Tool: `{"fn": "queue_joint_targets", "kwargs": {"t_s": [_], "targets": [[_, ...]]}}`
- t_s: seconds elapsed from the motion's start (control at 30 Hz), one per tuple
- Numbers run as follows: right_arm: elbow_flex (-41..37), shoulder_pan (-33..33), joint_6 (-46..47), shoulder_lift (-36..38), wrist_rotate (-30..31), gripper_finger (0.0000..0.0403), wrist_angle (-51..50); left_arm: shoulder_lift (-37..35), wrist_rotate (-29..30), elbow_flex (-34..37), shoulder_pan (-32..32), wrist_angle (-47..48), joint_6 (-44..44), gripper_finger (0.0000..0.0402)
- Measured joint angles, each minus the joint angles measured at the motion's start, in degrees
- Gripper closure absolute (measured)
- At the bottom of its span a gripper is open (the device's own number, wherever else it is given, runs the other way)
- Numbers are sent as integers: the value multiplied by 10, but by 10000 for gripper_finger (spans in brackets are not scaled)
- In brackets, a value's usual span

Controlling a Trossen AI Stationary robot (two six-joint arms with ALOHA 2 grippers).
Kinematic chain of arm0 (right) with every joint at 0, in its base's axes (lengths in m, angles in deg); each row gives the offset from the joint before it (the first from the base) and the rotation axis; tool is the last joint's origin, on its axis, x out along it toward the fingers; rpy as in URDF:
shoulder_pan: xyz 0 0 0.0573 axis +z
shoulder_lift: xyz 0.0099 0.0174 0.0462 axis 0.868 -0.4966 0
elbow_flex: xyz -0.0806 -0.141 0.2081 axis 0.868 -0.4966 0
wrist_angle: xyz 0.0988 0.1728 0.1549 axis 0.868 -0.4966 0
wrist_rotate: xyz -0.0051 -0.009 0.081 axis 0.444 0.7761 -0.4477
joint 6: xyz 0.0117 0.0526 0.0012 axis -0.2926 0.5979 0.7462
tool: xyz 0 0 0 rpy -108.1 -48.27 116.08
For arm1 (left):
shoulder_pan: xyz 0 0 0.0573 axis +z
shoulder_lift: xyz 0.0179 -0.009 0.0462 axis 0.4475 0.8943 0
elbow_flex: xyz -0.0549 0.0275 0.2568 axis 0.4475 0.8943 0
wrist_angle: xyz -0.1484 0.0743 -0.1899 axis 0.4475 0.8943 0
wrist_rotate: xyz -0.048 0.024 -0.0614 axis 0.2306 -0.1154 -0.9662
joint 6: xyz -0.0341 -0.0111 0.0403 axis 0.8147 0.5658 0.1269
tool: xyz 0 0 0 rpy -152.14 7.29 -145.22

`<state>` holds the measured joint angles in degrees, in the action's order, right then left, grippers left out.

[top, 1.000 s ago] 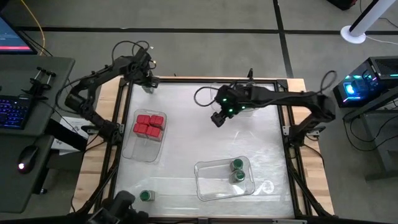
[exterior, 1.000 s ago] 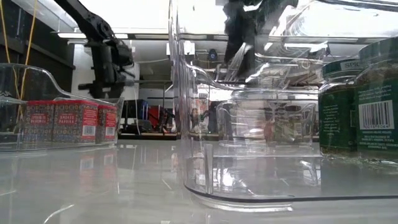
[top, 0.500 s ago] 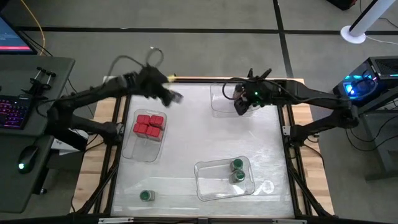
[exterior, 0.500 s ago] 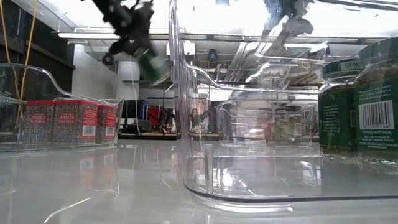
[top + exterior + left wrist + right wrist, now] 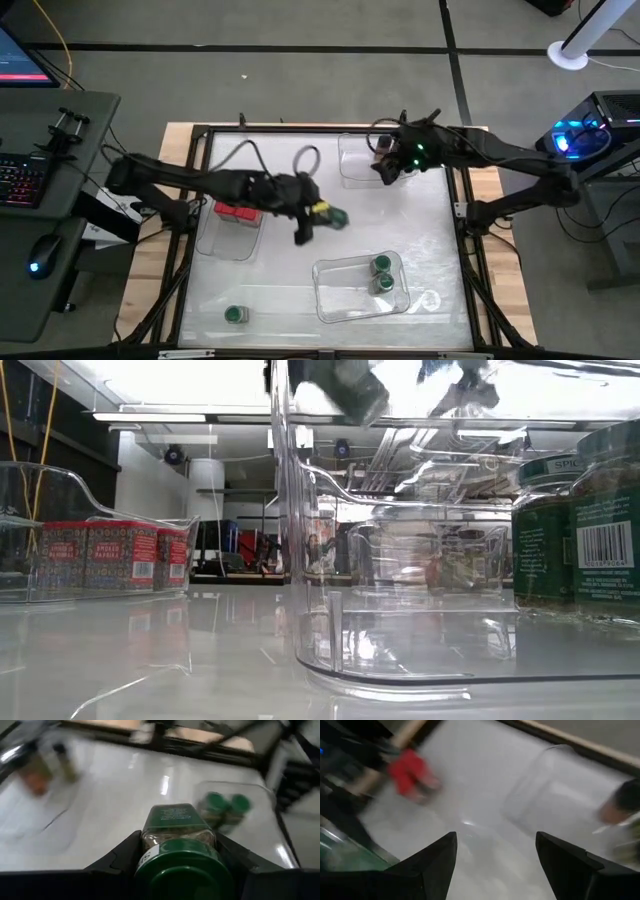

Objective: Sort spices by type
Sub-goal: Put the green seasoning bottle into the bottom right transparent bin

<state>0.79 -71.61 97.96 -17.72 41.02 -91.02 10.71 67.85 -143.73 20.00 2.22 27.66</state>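
My left gripper (image 5: pixel 318 216) hangs over the middle of the table, shut on a green-lidded spice jar (image 5: pixel 336 215); in the low view the jar (image 5: pixel 345 385) is a blur high up. Two green-lidded jars (image 5: pixel 381 274) stand in the near clear tray (image 5: pixel 340 295), which also shows in the left wrist view (image 5: pixel 227 804). A further green-lidded jar (image 5: pixel 234 315) stands on the table near the left corner. Red boxes (image 5: pixel 238 210) sit in the left tray (image 5: pixel 228 240). My right gripper (image 5: pixel 384 168) is open above the far tray (image 5: pixel 358 165), touching nothing. My left gripper pinches the jar's clear body (image 5: pixel 177 837) just beyond the green lid (image 5: pixel 182 870), one finger on each side. The jar lies along the fingers, lid toward the wrist and base (image 5: pixel 172 812) pointing away. It is lifted clear of the table.
Bare table (image 5: pixel 400 225) lies between the trays. The black frame rails (image 5: pixel 462 210) run along the table's edges. In the low view the near tray's wall (image 5: pixel 300 610) stands close in front, with green jars (image 5: pixel 575 525) at right and red boxes (image 5: pixel 100 555) at left.
My left gripper has swung from the far left corner toward the table's middle and near side, carrying the green-lidded jar through the air. My right gripper has moved from the table's middle toward the far right, to the far tray, and has stayed there.
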Motion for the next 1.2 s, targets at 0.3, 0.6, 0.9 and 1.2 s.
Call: {"fn": "queue_joint_targets", "kwargs": {"t_s": [0.3, 0.6, 0.9, 1.2], "targets": [[0, 150, 217, 42, 114, 136, 0, 148, -41, -160, -55, 31, -99, 237], [0, 205, 269, 27, 131, 136, -14, 241, -44, -253, -87, 170, -25, 237], [0, 208, 264, 19, 133, 136, -54, 287, -72, -253, -97, 286, 10, 237], [0, 208, 234, 19, 133, 136, -73, 292, -84, -253, -99, 305, 44, 237]]}}
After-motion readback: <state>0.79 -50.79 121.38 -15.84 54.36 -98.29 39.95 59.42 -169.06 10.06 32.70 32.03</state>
